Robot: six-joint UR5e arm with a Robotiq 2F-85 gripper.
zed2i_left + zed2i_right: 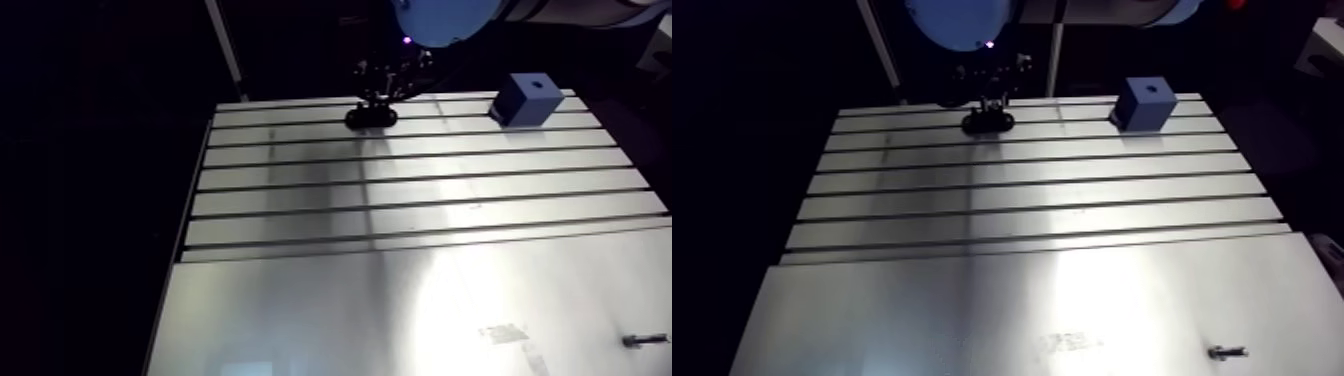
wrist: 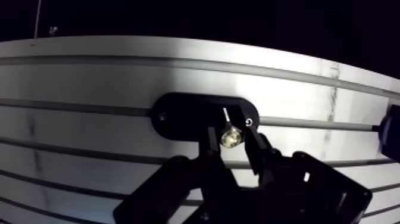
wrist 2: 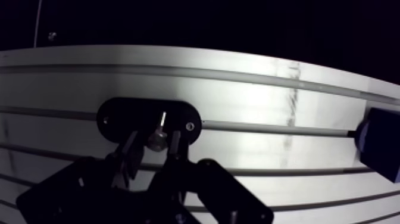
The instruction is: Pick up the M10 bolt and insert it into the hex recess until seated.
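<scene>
In the wrist view my gripper (image 2: 232,137) is shut on a small bolt (image 2: 231,137), whose shiny brass-coloured head shows between the two fingertips. Directly under it lies a black oval plate (image 2: 178,116) on the slotted table; the bolt hangs over the plate's part nearest the blue block. Whether the bolt touches the plate I cannot tell, and the recess itself is hidden under the bolt. In the arm view the gripper stands over the same black plate (image 1: 371,118) near the table's far edge.
A blue block (image 1: 527,98) with a hole in its top stands at the far right of the slotted table (image 1: 400,190). Another bolt (image 1: 645,340) lies on the smooth near plate at the right.
</scene>
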